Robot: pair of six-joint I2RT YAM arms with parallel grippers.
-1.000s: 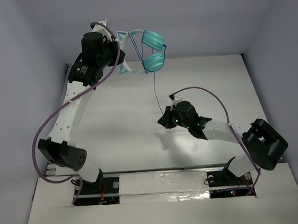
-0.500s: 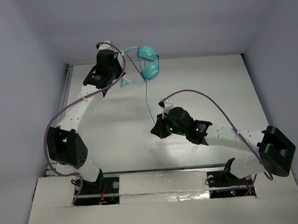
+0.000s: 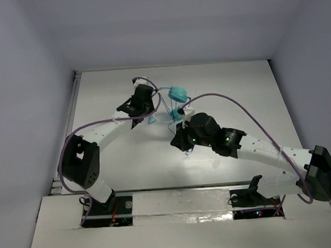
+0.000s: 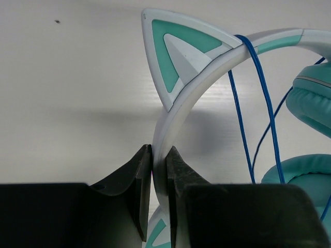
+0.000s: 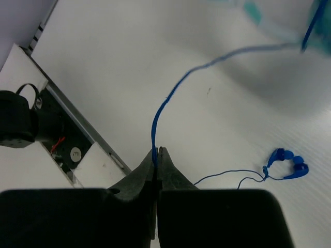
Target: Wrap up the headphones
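The left claw pinched the pale cat-eared headband of the teal headphones toward the far edge of the white bench, while the right claw, clamped on the thin blue cord, needed gentle, even tension to loop it snugly.

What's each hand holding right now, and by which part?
The left hand pinches the headphones by the headband, just below a cat ear. The right hand pinches their blue cord partway along.
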